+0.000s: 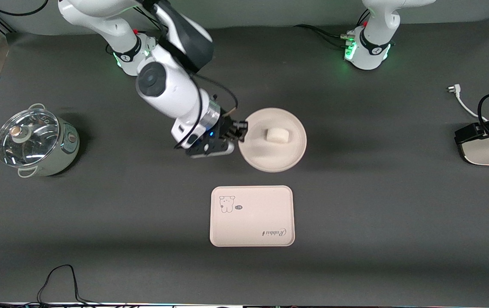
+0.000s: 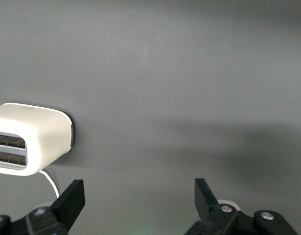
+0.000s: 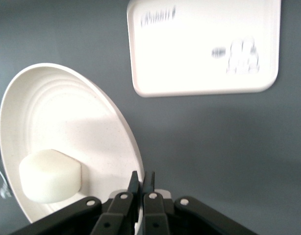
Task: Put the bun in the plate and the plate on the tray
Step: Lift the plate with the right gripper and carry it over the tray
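Right gripper (image 3: 140, 182) pinches plate (image 3: 52, 112) rim.

Small white, smooth, rounded oblong bun (image 1: 277, 135) lies inside the round cream-beige shallow plate (image 1: 289, 160), near its centre. The plate is clear of the cream-beige rectangular tray (image 1: 251, 226), which lies flat, nearer the front camera, bearing a cartoon animal drawing and cursive "Rabbit" lettering. Tray carries nothing.

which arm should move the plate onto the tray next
Right. The right gripper is already pinched on the rim of the plate, the bun lies in it, and the tray sits just nearer the camera. The left gripper waits open by the toaster.
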You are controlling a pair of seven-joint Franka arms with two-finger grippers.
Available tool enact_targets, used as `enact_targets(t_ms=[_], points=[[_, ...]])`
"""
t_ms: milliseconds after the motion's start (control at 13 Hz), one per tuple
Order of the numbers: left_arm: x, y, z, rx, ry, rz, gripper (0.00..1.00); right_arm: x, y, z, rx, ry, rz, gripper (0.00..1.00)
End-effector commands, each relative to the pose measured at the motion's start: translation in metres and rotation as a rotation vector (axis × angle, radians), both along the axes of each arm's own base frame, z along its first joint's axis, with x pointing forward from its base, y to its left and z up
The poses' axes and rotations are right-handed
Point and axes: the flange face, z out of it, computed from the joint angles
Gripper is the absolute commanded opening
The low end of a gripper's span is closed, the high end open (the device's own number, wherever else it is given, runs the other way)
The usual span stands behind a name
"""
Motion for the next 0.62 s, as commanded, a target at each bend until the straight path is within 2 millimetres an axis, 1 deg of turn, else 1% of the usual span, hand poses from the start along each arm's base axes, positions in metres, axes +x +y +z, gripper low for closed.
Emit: enact_targets(t_ms=[0,77,154,231,308,385,462,538], points=[[-0.005,0.004,0.007,0.000,0.029,-0.006,1.00,0.067,-0.010,-0.030,0.024,-0.016,-0.019,0.00],[-0.005,0.003,0.009,-0.002,0.023,-0.007,1.00,0.090,-0.021,-0.045,0.026,-0.038,-0.021,0.00],[-0.005,0.002,0.008,-0.012,0.024,-0.007,1.00,0.106,-0.032,-0.059,0.029,-0.051,-0.019,0.00],[-0.008,-0.002,0.008,-0.016,0.019,-0.011,1.00,0.116,-0.035,-0.074,0.032,-0.060,-0.017,0.00],[-0.010,-0.006,0.010,-0.017,0.008,-0.018,1.00,0.127,-0.041,-0.095,0.037,-0.072,-0.033,0.00],[-0.018,-0.014,0.012,-0.019,0.001,-0.026,1.00,0.132,-0.044,-0.122,0.036,-0.078,-0.039,0.00],[-0.031,-0.020,0.014,-0.018,-0.020,-0.035,1.00,0.135,-0.046,-0.147,0.035,-0.085,-0.047,0.00],[-0.044,-0.021,0.010,-0.018,-0.037,-0.037,1.00,0.139,-0.048,-0.175,0.034,-0.100,-0.068,0.00]])
